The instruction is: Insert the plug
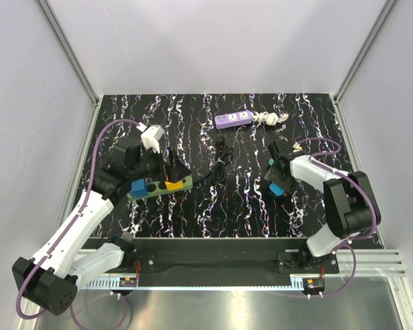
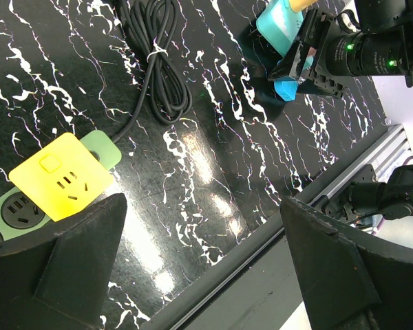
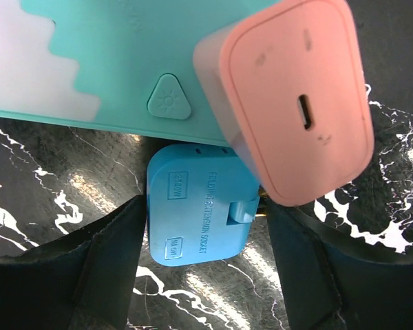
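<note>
A green power strip [image 1: 186, 182] lies at the left with a blue adapter [image 1: 138, 187] and a yellow adapter [image 1: 173, 185] on it. In the left wrist view the yellow adapter [image 2: 58, 179] sits on the strip [image 2: 104, 148]. My left gripper [image 1: 171, 172] hovers over the strip, open and empty [image 2: 201, 206]. My right gripper [image 1: 274, 180] is shut on a blue folding socket block [image 3: 199, 203], with a finger [image 3: 110, 254] on each side. The block lies against a teal body [image 3: 89, 55] that carries a pink charger [image 3: 296, 103].
A coiled black cable [image 1: 221, 161] lies mid-table and runs to the green strip; it also shows in the left wrist view [image 2: 155, 62]. A purple power strip [image 1: 234, 119] with a bundled white cord [image 1: 270, 118] lies at the back. Grey walls enclose the table.
</note>
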Tool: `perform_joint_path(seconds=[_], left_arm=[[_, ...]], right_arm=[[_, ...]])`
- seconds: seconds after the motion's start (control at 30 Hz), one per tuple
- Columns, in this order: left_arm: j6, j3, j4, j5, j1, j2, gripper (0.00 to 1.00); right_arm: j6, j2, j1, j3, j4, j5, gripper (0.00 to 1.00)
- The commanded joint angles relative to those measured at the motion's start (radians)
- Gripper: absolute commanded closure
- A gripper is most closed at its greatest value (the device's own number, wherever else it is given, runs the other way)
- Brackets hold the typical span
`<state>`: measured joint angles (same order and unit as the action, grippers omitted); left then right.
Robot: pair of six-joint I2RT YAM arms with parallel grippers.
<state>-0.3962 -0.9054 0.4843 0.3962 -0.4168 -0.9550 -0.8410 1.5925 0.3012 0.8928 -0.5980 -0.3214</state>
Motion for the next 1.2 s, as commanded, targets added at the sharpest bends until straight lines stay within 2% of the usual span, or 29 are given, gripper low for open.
perform_joint_path(seconds=[0.0, 0.13, 0.17, 0.23, 0.27, 0.37, 0.43, 0.6, 0.77, 0.9, 0.97, 1.17], left_arm=[[0.008, 0.01, -0.032, 0.016, 0.004, 0.012, 0.01], [0.01, 0.01, -0.033, 0.012, 0.004, 0.009, 0.01], [0.011, 0.01, -0.033, 0.012, 0.004, 0.009, 0.01], [0.011, 0.013, -0.035, 0.01, 0.004, 0.009, 0.01], [0.01, 0.013, -0.03, 0.007, 0.004, 0.009, 0.01], [0.002, 0.014, -0.032, 0.006, 0.004, 0.005, 0.02], [-0.001, 0.013, -0.032, 0.006, 0.004, -0.004, 0.03], [-0.032, 0.014, -0.035, 0.016, 0.004, -0.033, 0.05], [-0.064, 0.017, -0.046, 0.068, 0.004, -0.094, 0.07], [-0.047, 0.034, -0.05, 0.09, 0.004, -0.11, 0.08], [-0.047, 0.042, -0.05, 0.082, 0.004, -0.103, 0.09], [-0.07, 0.045, -0.052, 0.072, 0.004, -0.082, 0.1]], right_arm=[[0.003, 0.01, 0.01, -0.006, 0.01, -0.004, 0.24], [0.032, -0.005, 0.022, -0.006, 0.056, 0.016, 0.33], [0.052, -0.014, 0.027, -0.009, 0.067, 0.021, 0.41], [0.068, -0.042, 0.038, -0.009, 0.089, 0.036, 0.49], [0.088, -0.052, 0.047, -0.011, 0.098, 0.047, 0.58], [0.105, -0.112, 0.064, -0.015, 0.116, 0.094, 0.72], [0.106, -0.134, 0.072, -0.017, 0.119, 0.113, 0.76], [0.118, -0.199, 0.142, -0.025, 0.154, 0.203, 0.77], [0.126, -0.212, 0.185, -0.045, 0.147, 0.205, 0.72], [0.108, -0.216, 0.181, -0.022, 0.001, -0.055, 0.68], [0.089, -0.223, 0.161, -0.025, -0.026, -0.079, 0.66], [0.086, -0.229, 0.03, -0.089, 0.049, 0.103, 0.66]])
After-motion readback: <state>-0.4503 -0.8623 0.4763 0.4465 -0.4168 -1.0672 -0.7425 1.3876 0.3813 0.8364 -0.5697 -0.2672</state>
